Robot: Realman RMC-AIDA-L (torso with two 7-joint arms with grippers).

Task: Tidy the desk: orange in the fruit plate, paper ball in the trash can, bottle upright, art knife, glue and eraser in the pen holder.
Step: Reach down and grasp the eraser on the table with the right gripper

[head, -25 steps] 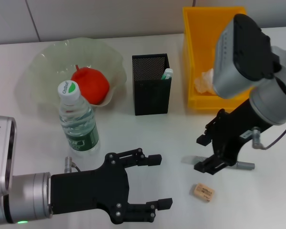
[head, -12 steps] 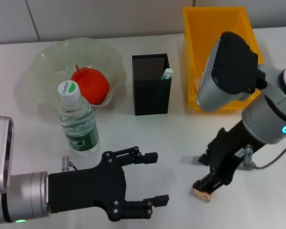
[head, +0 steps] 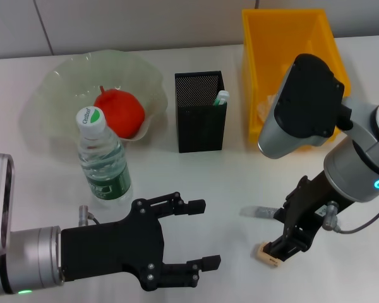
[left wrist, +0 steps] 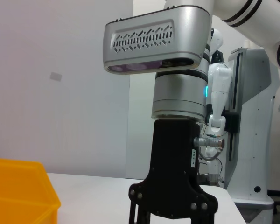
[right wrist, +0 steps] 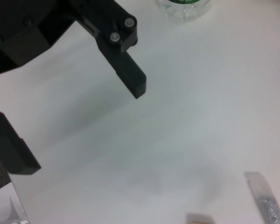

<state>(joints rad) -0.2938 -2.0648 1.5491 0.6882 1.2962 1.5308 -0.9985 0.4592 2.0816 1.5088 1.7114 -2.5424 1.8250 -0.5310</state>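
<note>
1. Down at the near right, the right gripper point(head: 279, 247) sits over the eraser point(head: 265, 254); its fingers are apart.
2. A knife point(head: 258, 211) lies just behind it on the table point(head: 208, 183).
3. The left gripper point(head: 199, 233) hovers near the front, fingers wide apart, holding nothing.
4. The bottle point(head: 102, 158) stands upright by the plate point(head: 63, 82) holding the orange point(head: 119, 112).
5. The holder point(head: 201, 111) contains the glue point(head: 221, 97).
6. The paper ball point(head: 265, 108) lies in the yellow bin point(head: 284, 31).
</note>
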